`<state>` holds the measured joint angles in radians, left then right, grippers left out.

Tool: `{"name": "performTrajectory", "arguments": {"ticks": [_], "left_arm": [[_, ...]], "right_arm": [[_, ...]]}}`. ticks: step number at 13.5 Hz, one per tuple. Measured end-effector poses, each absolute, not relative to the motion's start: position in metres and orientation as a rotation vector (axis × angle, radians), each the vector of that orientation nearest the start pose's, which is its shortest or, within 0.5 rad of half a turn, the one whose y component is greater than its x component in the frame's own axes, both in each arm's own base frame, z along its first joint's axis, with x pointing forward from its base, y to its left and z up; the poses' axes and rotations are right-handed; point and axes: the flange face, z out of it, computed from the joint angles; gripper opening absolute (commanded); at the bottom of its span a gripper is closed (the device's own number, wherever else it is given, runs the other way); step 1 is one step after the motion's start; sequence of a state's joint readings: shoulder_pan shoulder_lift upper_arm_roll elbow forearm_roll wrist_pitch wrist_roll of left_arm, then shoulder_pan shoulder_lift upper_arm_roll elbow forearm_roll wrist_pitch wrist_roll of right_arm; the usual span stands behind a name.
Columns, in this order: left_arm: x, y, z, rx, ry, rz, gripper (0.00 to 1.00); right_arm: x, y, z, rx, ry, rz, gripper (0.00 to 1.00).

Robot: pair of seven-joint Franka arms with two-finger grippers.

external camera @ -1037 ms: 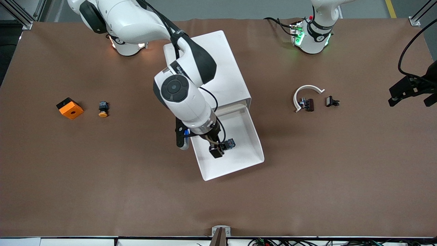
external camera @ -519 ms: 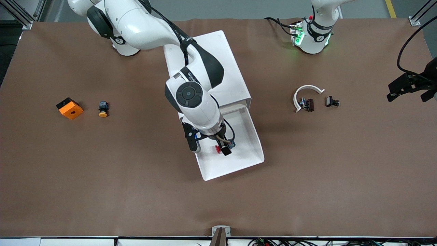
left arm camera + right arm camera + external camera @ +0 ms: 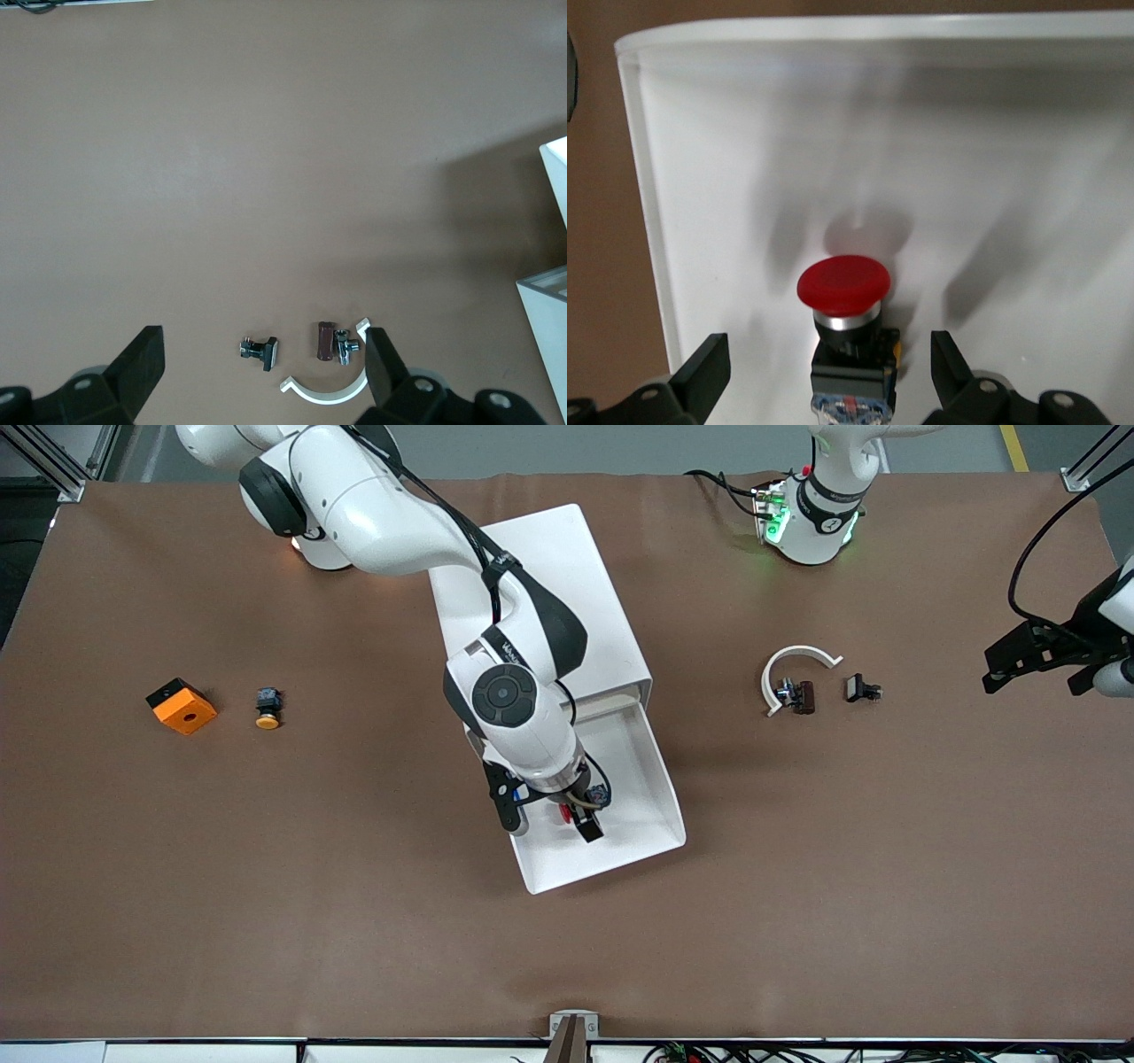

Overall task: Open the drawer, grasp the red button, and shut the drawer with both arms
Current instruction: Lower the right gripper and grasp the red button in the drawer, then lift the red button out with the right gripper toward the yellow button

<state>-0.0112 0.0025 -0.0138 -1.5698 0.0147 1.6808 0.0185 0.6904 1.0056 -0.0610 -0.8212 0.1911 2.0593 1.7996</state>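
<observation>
A brown table (image 3: 266, 886) carries, from the right arm's end, an orange block (image 3: 181, 706), a yellow button (image 3: 267, 708) and a cabinet (image 3: 567, 584). Its drawer (image 3: 656, 815) stands open near mid-table; the red button (image 3: 844, 292) lies inside, between the right gripper's (image 3: 580, 815) wide-spread fingers. The left gripper (image 3: 266, 390), fingers wide, hangs over the table's edge at the left arm's end.

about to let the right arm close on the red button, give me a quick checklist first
1. Drawer pulled out, tray reachable: ok.
2. Button lies in the drawer, between the right gripper's open fingers: ok.
3. Fingers low enough to clamp the dark body, not the red cap: cannot tell.
4. Right gripper empty: ok.
5. Left gripper open, waiting over the small parts at its end of the table, away from the drawer: ok.
6. Cabinet steady enough for the lift: cannot tell.
</observation>
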Motion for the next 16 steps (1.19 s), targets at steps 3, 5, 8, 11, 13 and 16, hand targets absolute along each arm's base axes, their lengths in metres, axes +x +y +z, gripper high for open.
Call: {"name": "performTrajectory", "arguments": {"ticks": [3,5,8,11,13,16], "left_arm": [[0.564,-0.010,0.640,-3.121,0.061,-0.190,1.00],[0.564,-0.008,0.641,-3.121,0.057,-0.197,1.00],[0.564,-0.008,0.641,-3.121,0.057,-0.204,1.00],[0.565,-0.009,0.641,-3.122,0.059,-0.212,1.00],[0.565,-0.011,0.642,-3.122,0.064,-0.216,1.00],[0.565,-0.012,0.642,-3.121,0.068,-0.220,1.00]], "right_arm": [[0.638,0.507,0.326,-2.371,1.631,0.055,1.00],[0.636,0.510,0.321,-2.369,1.627,0.054,0.01],[0.632,0.519,0.316,-2.314,1.680,0.058,0.00],[0.628,0.526,0.318,-2.272,1.713,0.067,0.00],[0.629,0.526,0.322,-2.253,1.724,0.081,0.00],[0.642,0.514,0.368,-2.148,1.757,0.147,0.00]]}}
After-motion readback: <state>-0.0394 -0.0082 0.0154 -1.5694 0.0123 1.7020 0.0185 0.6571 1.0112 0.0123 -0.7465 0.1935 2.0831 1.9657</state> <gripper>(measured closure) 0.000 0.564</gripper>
